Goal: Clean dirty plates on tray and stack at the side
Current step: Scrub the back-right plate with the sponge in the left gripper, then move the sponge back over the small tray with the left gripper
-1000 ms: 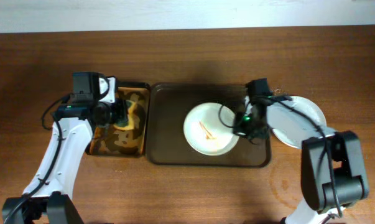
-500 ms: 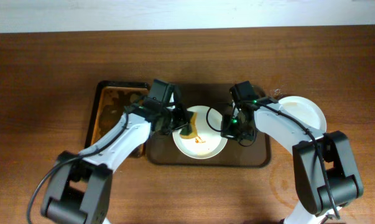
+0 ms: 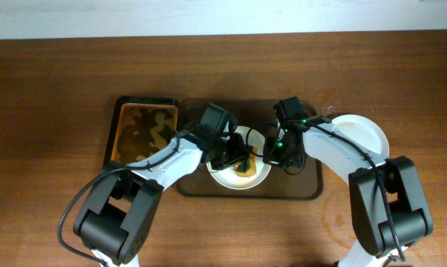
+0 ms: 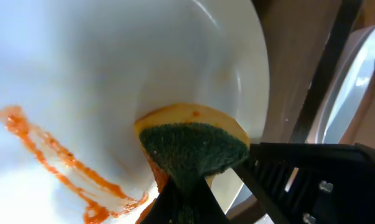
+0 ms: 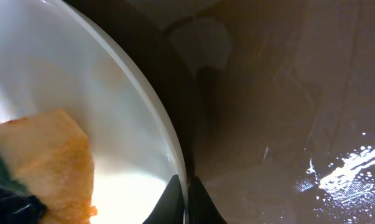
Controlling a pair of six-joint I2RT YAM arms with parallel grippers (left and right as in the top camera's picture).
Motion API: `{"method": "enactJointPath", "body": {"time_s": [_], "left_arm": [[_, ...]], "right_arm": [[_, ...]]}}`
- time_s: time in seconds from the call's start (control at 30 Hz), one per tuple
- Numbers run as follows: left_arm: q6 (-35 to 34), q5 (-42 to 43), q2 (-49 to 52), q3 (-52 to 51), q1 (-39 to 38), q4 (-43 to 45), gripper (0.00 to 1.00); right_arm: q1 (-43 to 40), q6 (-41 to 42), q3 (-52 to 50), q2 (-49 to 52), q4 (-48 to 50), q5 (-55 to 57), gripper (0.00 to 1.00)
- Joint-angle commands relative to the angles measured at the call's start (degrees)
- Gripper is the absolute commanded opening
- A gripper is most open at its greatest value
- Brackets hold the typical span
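left gripper (image 4: 186, 202): closed narrow on the lower edge of the sponge, down inside the plate
sponge (image 4: 196, 146): yellow body, dark green scouring face towards the wrist camera; pressed against the plate's inner surface near the rim on the right arm's side
white plate (image 4: 100, 74): on the tray, roughly mid-tray, a bit left of centre in the overhead view; inside mostly plain white
sauce smear (image 4: 56, 165): orange-red streak running diagonally across the plate floor, ending in a blob beside the sponge; more orange under the sponge's lower edge
right gripper (image 5: 186, 199): fingertips pinched on the plate's rim, one tip inside and one outside; rim passes between them
tray (image 3: 293, 187): large, dark brown, centre of the worktop; bare surface shows around the plate, with wet glints in the right wrist view
side plate (image 3: 368, 133): white, off the tray's right end, on the worktop, partly under the right arm; one or several, cannot tell
small tray (image 3: 110, 137): black rim, blotchy orange-brown wet inside, just beside the big tray's left end
worktop (image 3: 53, 74): brown wood grain
arms: both reach inward over the big tray, meeting at the plate from opposite sides
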Motion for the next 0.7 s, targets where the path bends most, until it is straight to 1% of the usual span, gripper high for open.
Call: {"method": "enactJointPath", "body": {"time_s": [0.0,0.1,0.27,0.3,0.37,0.47,0.57,0.6,0.67], "left_arm": [[-2.25,-3.30,0.92,-0.17,-0.15,-0.35,0.00],[-2.27,-4.26,1.57,-0.46,-0.35,-1.92,0.00],[-2.21,-4.44,5.86,-0.61,-2.82,-1.01,0.00],[-1.75,-5.51,6.14,-0.61,-2.82,-1.31,0.00],[-1.03,-12.52,5.92,-0.59,-2.25,-4.35,0.00],[3.82,-17.79,5.11,-0.59,0.70,-7.69,0.00],[10.14,-24.28,0.94,-0.59,5.92,-12.33,0.00],[10.91,-25.68,-0.04,-0.59,6.56,-13.33,0.00],[16.06,-27.69,-1.75,-0.59,6.95,-13.55,0.00]], "right_arm": [[0.35,0.50,-0.57,0.50,0.13,1.40,0.04],[0.35,0.50,-0.57,0.50,0.11,1.40,0.04],[0.35,0.50,-0.57,0.50,0.13,1.40,0.04],[0.35,0.50,-0.57,0.50,0.11,1.38,0.04],[0.35,0.50,-0.57,0.50,0.11,1.38,0.04],[0.35,0.50,-0.57,0.50,0.09,1.40,0.04],[0.35,0.50,-0.57,0.50,-0.11,1.42,0.04],[0.35,0.50,-0.57,0.50,-0.11,1.44,0.04],[0.35,0.50,-0.57,0.50,-0.11,1.64,0.04]]}}
